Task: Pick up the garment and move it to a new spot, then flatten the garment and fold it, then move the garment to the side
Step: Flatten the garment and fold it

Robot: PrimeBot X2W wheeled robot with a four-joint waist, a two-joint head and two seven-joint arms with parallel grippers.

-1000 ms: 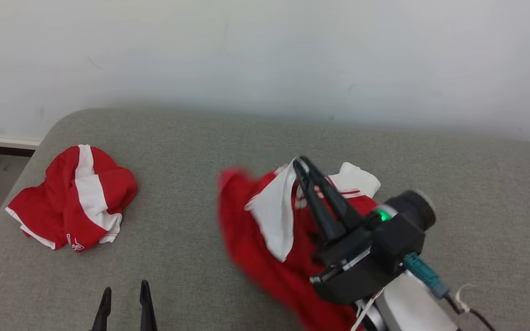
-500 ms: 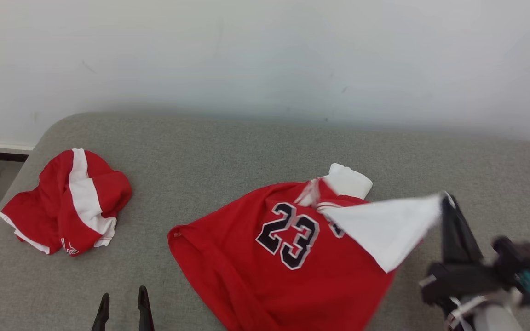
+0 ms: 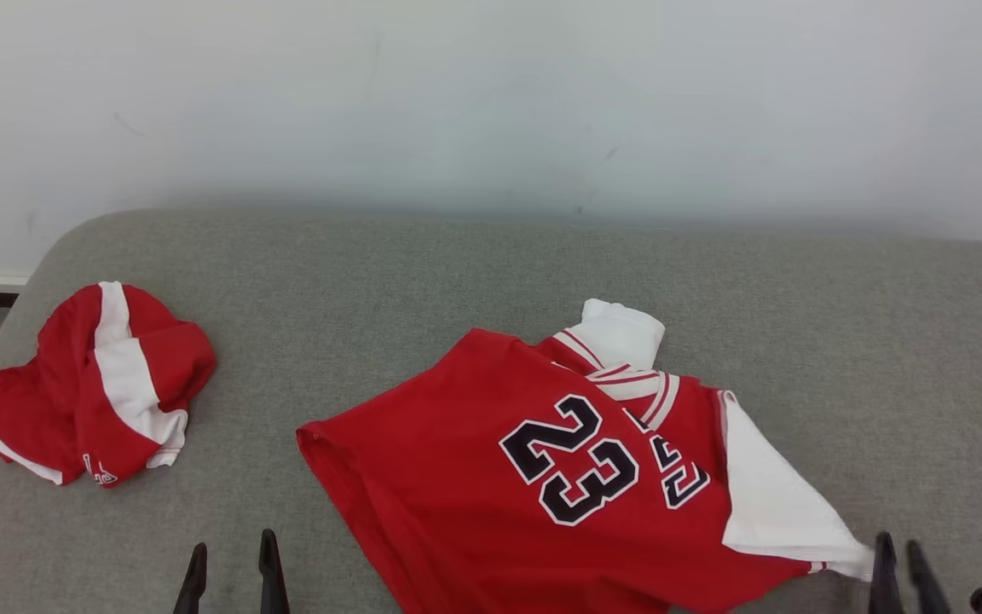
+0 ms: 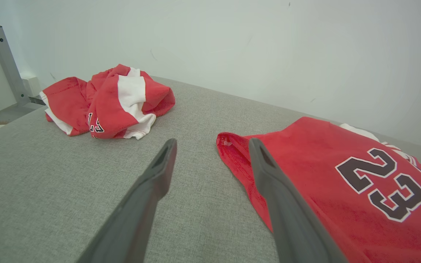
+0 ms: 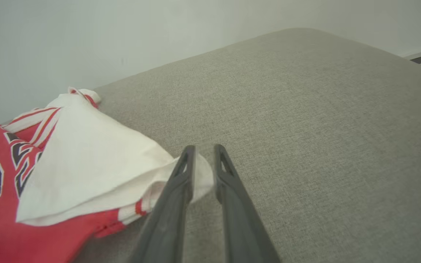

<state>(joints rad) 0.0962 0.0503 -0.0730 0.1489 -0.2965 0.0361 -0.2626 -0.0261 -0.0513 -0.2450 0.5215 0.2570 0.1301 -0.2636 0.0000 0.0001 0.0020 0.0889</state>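
Looking at red 23 jersey [image 3: 457, 477] spread on grey padded surface [image 3: 372, 273], hem near left end effector [image 3: 233, 546] — gaping wide. Via right wrist view: right end effector [image 5: 204, 148] barely parted, white sleeve tip [image 5: 86, 153] between fingers.

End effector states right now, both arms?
Left end effector: open, holding nothing.
Right end effector: nearly closed at the white jersey sleeve; whether it grips cannot be told.

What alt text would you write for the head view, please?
A red jersey numbered 23, with white sleeves, lies spread on a grey cushion; a crumpled red-and-white garment sits to its left. The open left pincer and the right pincer rise from the bottom edge.
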